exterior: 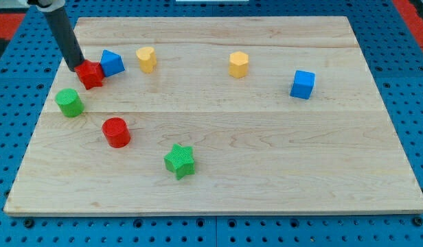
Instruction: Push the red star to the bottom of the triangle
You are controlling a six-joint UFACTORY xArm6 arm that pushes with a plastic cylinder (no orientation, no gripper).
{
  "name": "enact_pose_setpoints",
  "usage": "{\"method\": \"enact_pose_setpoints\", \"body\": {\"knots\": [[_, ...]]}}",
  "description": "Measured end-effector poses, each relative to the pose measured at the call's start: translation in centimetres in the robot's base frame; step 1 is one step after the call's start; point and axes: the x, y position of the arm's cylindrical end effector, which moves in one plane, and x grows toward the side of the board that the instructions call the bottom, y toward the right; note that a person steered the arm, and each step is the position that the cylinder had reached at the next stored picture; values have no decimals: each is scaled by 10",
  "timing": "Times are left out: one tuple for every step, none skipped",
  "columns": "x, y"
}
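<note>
The red star (92, 74) lies near the view's upper left of the wooden board, touching the left side of the blue triangle (112, 63). My tip (77, 66) stands at the red star's upper left edge, touching it. The rod rises from there toward the view's top left.
A green cylinder (69, 102) lies below-left of the star. A red cylinder (116, 132) and a green star (179, 160) lie lower. A yellow heart (146, 59), a yellow hexagon (239, 64) and a blue cube (302, 84) lie to the right. The board's left edge (34, 130) is close.
</note>
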Motion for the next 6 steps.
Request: {"method": "enact_pose_setpoints", "body": {"knots": [[8, -2], [20, -2], [9, -21], [9, -5], [13, 11], [32, 9]]}}
